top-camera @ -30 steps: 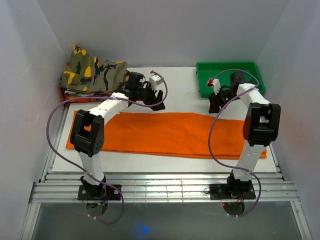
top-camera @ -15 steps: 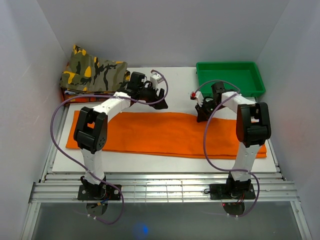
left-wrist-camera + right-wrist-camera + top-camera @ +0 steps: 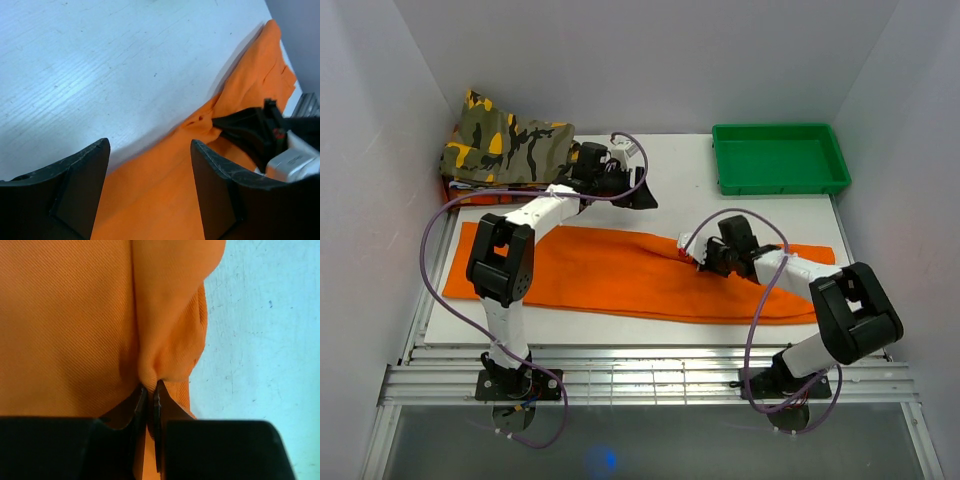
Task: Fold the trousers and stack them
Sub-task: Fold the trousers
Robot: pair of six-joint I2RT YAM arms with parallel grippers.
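The orange trousers [image 3: 590, 275] lie spread lengthwise across the white table. My right gripper [image 3: 692, 252] is low over their far edge, right of the middle, and is shut on a pinched fold of the trousers [image 3: 165, 340]; in the right wrist view the right gripper [image 3: 150, 388] has its jaws pressed together with orange cloth between them. My left gripper [image 3: 645, 198] hovers open over bare table just beyond the far edge. In the left wrist view the left gripper [image 3: 150, 185] has nothing between its fingers, with the trousers [image 3: 165, 205] below and the right gripper [image 3: 247, 134] ahead.
A folded camouflage garment [image 3: 505, 145] sits on a pile at the back left corner. A green tray [image 3: 780, 180] stands at the back right. White walls close in on both sides and behind. Bare white table [image 3: 680, 190] lies between the tray and the pile.
My right arm swung from beside the green tray down to the trousers' far edge, its gripper closed on the cloth and drew it toward the near side. The left gripper barely moved.
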